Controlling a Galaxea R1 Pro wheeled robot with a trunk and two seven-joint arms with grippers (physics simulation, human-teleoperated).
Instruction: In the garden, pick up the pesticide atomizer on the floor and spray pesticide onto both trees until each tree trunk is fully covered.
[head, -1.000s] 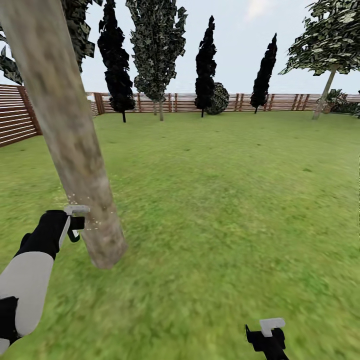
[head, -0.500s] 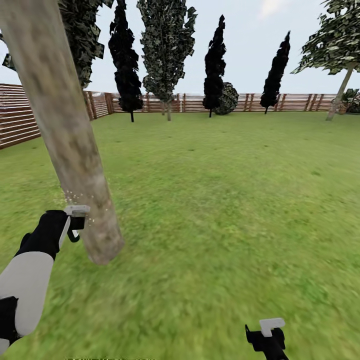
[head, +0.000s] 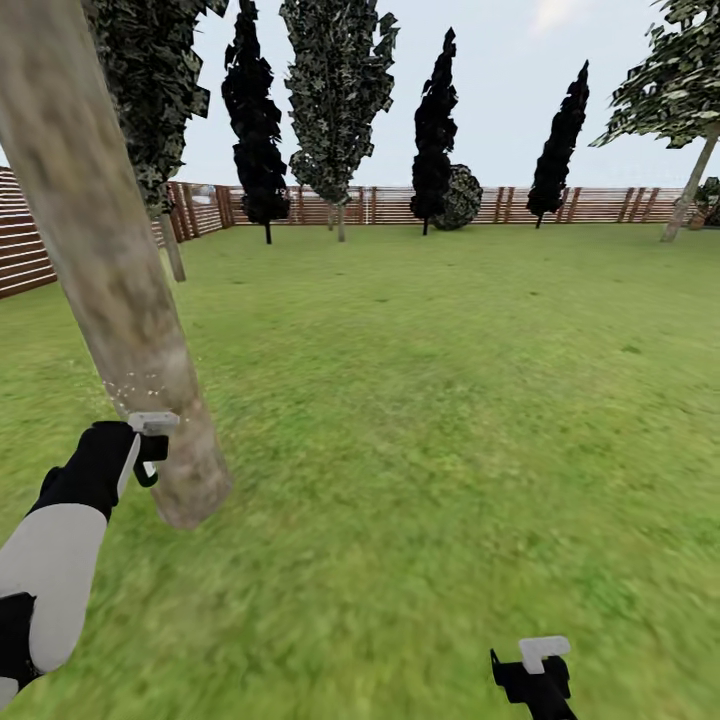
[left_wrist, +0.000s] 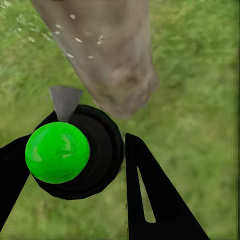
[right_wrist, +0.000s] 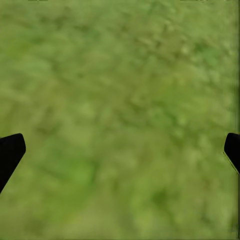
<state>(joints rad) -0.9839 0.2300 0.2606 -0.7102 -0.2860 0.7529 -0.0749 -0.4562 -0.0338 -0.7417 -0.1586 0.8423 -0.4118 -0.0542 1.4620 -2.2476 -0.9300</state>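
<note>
A thick, grey-beige mottled tree trunk (head: 105, 270) leans across the left of the head view. Its base meets the grass just beside my left gripper (head: 148, 450). That gripper is shut on the pesticide atomizer (left_wrist: 57, 152), a black round body with a bright green ball and a grey nozzle pointing at the trunk (left_wrist: 107, 55). Small white spray specks (head: 122, 388) float at the trunk's surface. The second tree (head: 688, 195) stands far off at the right by the fence. My right gripper (head: 540, 668) hangs open over bare grass, with its fingertips (right_wrist: 11, 150) wide apart.
The green lawn (head: 450, 400) stretches ahead to a brown slatted fence (head: 400, 205). Several narrow dark cypress-like trees (head: 435, 130) and a round bush (head: 462, 197) line the far fence. A thinner trunk (head: 172, 245) stands behind the near tree.
The whole view has shifted, so the camera has moved. The near trunk now sits a little further left against my left gripper. Both arms keep their place in the picture.
</note>
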